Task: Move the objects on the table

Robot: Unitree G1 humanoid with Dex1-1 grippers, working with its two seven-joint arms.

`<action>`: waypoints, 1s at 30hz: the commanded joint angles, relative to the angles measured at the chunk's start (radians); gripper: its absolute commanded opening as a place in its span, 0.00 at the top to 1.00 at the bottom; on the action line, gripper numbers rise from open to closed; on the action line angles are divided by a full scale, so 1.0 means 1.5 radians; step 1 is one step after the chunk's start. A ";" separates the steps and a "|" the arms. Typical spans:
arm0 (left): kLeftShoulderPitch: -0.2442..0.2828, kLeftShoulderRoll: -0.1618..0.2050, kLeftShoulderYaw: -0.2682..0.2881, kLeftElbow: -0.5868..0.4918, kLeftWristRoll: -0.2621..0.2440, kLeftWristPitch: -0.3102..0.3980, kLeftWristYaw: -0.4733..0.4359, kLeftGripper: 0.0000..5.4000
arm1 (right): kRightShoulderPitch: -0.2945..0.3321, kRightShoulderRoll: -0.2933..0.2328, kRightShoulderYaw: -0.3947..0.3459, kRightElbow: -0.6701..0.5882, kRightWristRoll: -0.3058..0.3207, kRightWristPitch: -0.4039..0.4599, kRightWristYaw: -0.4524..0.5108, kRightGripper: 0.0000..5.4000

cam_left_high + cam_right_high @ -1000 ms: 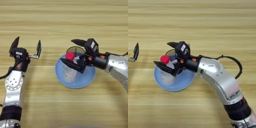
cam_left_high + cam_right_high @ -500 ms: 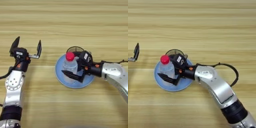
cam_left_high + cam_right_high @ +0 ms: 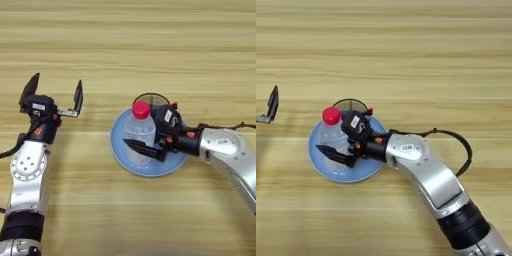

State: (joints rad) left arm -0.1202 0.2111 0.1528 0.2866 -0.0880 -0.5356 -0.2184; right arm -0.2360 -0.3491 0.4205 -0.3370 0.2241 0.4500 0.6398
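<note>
Clear plastic bottle (image 3: 138,135), glossy blue plate (image 3: 120,152), matt wooden table (image 3: 130,45).

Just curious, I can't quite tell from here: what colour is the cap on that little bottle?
Red. The cap tops the clear bottle; the left eye view shows it best.

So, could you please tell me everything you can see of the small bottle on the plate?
The bottle is small, of clear plastic, with a round red cap. It stands upright on the light-blue plate, left of its middle. The right gripper reaches in from the right, with one black finger in front of the bottle's lower body and the gripper body close against its right side. A dark round outline shows just behind it.
</note>
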 commanded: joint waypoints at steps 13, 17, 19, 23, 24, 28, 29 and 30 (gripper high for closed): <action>-0.005 0.003 0.000 0.000 -0.003 -0.005 -0.001 0.00 | -0.014 0.012 -0.033 -0.035 0.011 0.007 -0.003 0.38; -0.006 0.003 0.000 0.001 -0.003 -0.005 -0.001 0.00 | -0.024 0.017 -0.054 -0.059 0.020 0.016 -0.007 0.39; -0.006 0.003 0.000 0.001 -0.003 -0.005 -0.001 0.00 | -0.031 0.019 -0.069 -0.073 0.029 0.025 -0.009 0.40; -0.008 0.002 -0.001 0.005 -0.003 -0.006 -0.002 0.00 | -0.052 0.021 -0.115 -0.104 0.053 0.041 -0.017 0.40; -0.008 0.002 -0.001 0.005 -0.003 -0.006 -0.002 0.00 | -0.056 0.021 -0.125 -0.112 0.059 0.046 -0.019 0.40; -0.008 0.002 -0.001 0.005 -0.003 -0.006 -0.002 0.00 | -0.073 0.014 -0.169 -0.138 0.086 0.065 -0.028 0.40; -0.008 0.002 -0.001 0.005 -0.003 -0.005 -0.002 0.00 | -0.077 0.012 -0.183 -0.144 0.095 0.071 -0.030 0.40; -0.008 0.002 -0.001 0.005 -0.003 -0.005 -0.002 0.00 | -0.080 0.010 -0.194 -0.148 0.103 0.075 -0.032 0.40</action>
State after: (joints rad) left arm -0.1254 0.2110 0.1528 0.2884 -0.0882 -0.5359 -0.2194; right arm -0.3116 -0.3259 0.1838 -0.5187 0.3454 0.5427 0.6024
